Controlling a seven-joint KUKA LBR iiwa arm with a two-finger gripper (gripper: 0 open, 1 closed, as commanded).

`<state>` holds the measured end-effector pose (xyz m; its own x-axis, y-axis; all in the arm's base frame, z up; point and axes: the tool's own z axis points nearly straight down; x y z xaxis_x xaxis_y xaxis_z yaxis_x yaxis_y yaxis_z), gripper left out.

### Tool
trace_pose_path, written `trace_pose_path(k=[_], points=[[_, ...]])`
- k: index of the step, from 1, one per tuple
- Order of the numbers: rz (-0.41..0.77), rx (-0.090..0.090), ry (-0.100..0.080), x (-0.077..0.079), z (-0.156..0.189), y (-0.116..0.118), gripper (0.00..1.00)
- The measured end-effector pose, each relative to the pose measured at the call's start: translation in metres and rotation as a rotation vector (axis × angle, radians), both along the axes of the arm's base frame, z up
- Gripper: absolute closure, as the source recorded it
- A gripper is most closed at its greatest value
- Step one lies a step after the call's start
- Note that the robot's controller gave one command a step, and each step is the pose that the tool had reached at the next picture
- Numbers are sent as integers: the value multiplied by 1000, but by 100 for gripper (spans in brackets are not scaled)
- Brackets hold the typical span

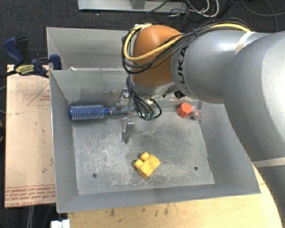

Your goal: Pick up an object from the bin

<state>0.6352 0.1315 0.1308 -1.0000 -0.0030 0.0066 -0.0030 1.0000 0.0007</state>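
Approach step: hangs pincer (127,131) by brush (89,112) handle; released or clenched, cannot tell. Next, likely: settle over it, close.

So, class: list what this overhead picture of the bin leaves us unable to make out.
Camera view:
1. Orange object: small, at the edge of the arm; its kind is unclear.
2. Blue brush: handle end hidden behind the gripper.
3. Bin: right wall and far right corner covered by the arm.
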Motion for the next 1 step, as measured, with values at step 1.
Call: trace_pose_path(k=[1], points=[[110, -9, -7, 17, -31, 31, 0]])
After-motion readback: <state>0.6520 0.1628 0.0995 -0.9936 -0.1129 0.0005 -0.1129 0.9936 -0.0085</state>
